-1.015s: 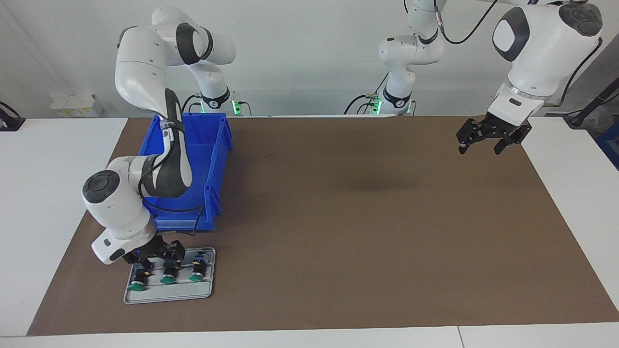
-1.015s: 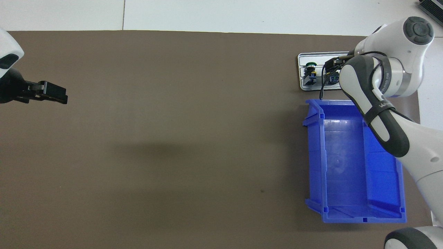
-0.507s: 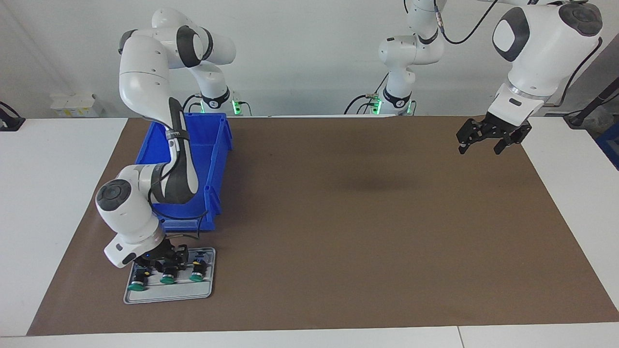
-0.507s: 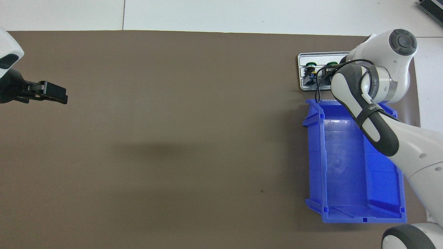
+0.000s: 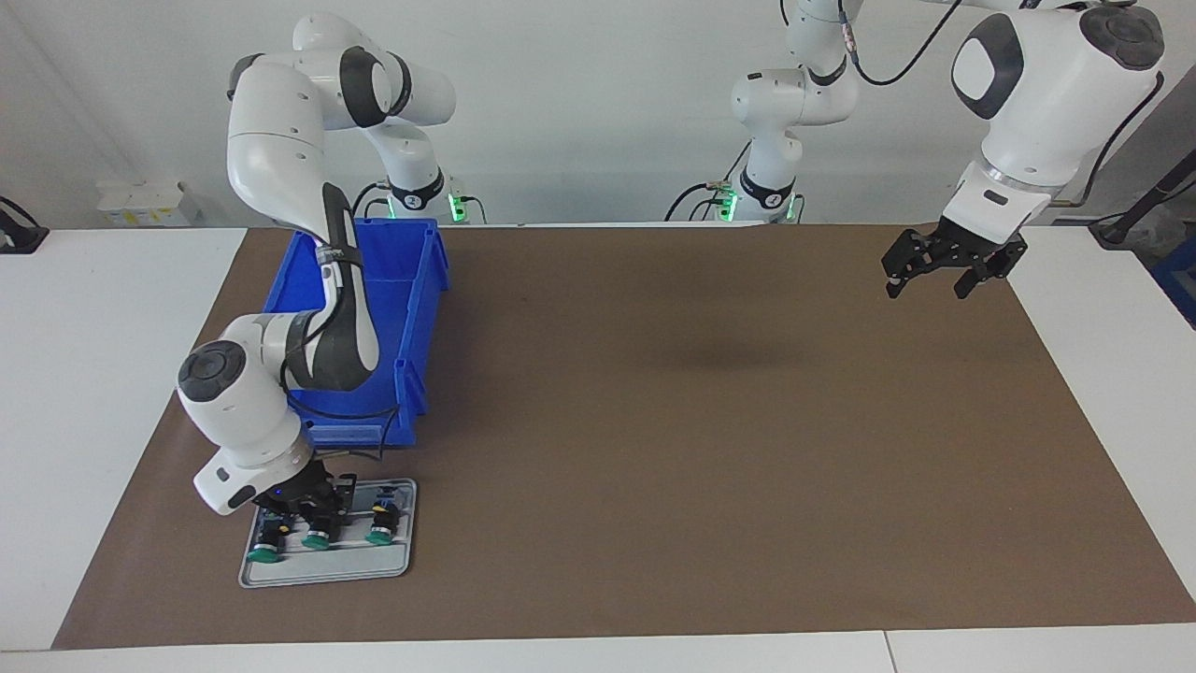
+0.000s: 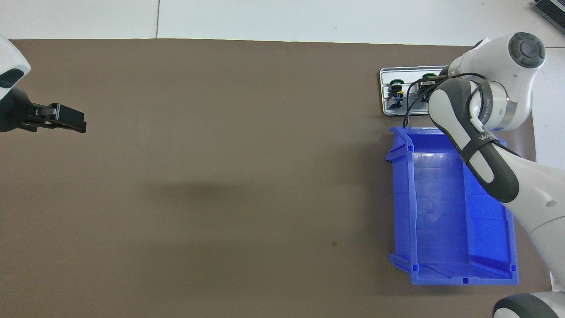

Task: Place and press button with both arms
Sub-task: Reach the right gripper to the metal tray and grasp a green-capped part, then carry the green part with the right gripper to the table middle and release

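From the facing camera: the right gripper (image 5: 313,509) is down on a grey tray (image 5: 327,565) that holds three green-capped buttons in a row. It sits over the middle button (image 5: 316,535), its fingers pinched about that button's dark body (whether the grip is firm yet cannot be told). Each button lies on its side, long axis running away from the robots, green cap pointing outward. One spare button (image 5: 266,544) lies just beside the gripper toward the table's edge, another (image 5: 381,529) just beside it toward the table's middle. A blue bin (image 5: 411,308) stands directly robot-ward of the gripper. The left gripper (image 5: 944,271) waits in the air, fingers spread and holding nothing, well apart from the tray, so the right arm is clearly nearer.

From the overhead camera: the right arm's wrist covers the right part of the tray (image 6: 383,90); one button (image 6: 397,90) shows clear beside it, and the middle button (image 6: 424,84) peeks out beneath the wrist. The left gripper (image 6: 66,119) hangs over bare brown mat
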`<control>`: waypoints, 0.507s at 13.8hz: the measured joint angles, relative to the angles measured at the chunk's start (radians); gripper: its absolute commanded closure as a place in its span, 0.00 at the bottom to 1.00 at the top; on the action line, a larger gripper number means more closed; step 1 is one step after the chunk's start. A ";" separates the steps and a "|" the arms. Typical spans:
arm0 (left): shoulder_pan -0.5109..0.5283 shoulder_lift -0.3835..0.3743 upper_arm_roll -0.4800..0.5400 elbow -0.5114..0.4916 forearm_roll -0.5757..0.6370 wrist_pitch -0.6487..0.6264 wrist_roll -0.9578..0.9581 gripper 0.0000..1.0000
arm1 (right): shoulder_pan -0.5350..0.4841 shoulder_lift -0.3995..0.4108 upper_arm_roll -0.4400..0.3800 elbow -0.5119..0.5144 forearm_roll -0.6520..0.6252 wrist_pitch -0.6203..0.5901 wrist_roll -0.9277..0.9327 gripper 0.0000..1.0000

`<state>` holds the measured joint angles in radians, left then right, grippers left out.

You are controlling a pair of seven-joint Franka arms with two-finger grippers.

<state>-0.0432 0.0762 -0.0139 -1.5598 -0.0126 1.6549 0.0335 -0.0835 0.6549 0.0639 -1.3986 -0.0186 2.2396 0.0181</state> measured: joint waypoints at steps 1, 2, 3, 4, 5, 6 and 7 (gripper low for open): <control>0.000 0.000 0.000 0.000 0.000 0.000 0.000 0.00 | 0.005 -0.034 0.001 -0.016 0.000 -0.007 0.051 1.00; 0.000 0.000 0.000 0.000 0.000 0.000 0.000 0.00 | 0.015 -0.069 0.002 -0.032 0.001 -0.029 0.109 1.00; 0.000 0.000 0.000 0.000 0.000 0.000 0.000 0.00 | 0.030 -0.103 0.003 -0.044 0.001 -0.062 0.176 1.00; 0.000 0.000 0.000 0.000 0.000 0.000 0.000 0.00 | 0.052 -0.136 0.004 -0.051 0.002 -0.099 0.262 1.00; 0.000 0.000 0.000 0.000 0.000 0.000 0.000 0.00 | 0.080 -0.162 0.004 -0.057 0.002 -0.128 0.354 1.00; 0.000 0.000 0.000 0.000 0.000 0.000 0.000 0.00 | 0.112 -0.183 0.005 -0.060 0.001 -0.148 0.459 1.00; 0.000 0.000 0.000 0.000 0.000 0.000 0.000 0.00 | 0.147 -0.198 0.005 -0.063 0.001 -0.161 0.567 1.00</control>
<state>-0.0432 0.0762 -0.0139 -1.5598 -0.0126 1.6550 0.0335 0.0634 0.4573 0.0688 -1.4619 -0.0181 2.0782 0.5852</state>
